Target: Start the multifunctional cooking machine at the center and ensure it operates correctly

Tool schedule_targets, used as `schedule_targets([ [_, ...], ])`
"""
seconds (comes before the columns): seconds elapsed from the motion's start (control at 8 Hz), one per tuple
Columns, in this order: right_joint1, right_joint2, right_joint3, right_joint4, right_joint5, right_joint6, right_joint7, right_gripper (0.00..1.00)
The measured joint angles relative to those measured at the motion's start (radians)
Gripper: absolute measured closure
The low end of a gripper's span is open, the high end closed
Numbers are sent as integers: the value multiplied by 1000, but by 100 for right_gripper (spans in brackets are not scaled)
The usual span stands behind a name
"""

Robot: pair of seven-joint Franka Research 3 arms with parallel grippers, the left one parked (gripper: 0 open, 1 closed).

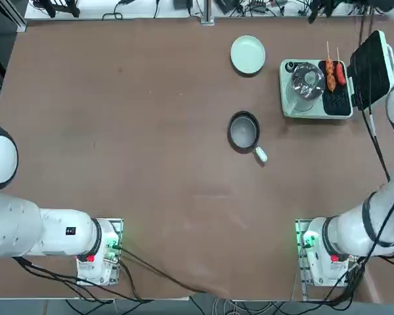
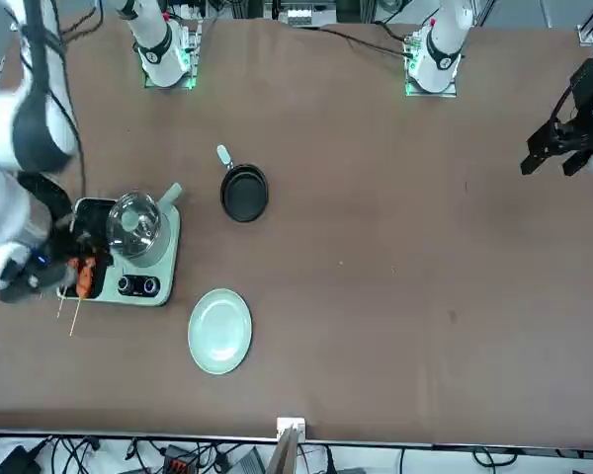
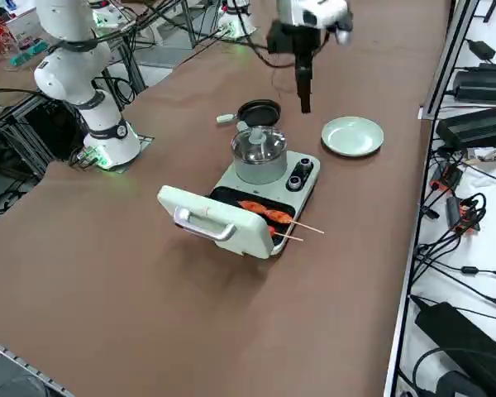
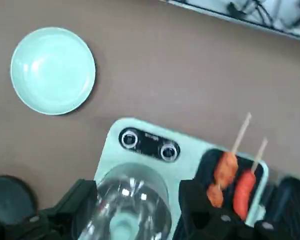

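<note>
While the right end effector (image 4: 136, 198) is hovering, fingers spread, the multifunctional cooking machine (image 4: 188, 156) is occupying the bench's (image 1: 164, 170) far right, its lid (image 3: 259, 139) probably fragile, its stiff dials (image 4: 168, 152) likely needing rim grips.

A smooth brown worktop (image 1: 151, 98) spreads out in front of me. The pale green cooking machine (image 1: 287, 92) sits at its far right. Left of that lies a round pale green plate (image 1: 248, 54), toward the far edge, and nearer, apart from it, a small black frying pan (image 1: 243, 131), its white handle angled near and right.
</note>
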Motion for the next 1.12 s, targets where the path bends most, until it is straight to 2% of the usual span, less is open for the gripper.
schedule_targets([
  [0.25, -29, -115, -2, -62, -6, -51, 121, 0],
  [0.5, -31, -210, -2, -130, -18, -73, 174, 0],
  [0.88, -40, -301, -2, -165, -19, -150, 183, 0],
  [1.12, -41, -330, -2, -166, -19, -172, 184, 0],
])
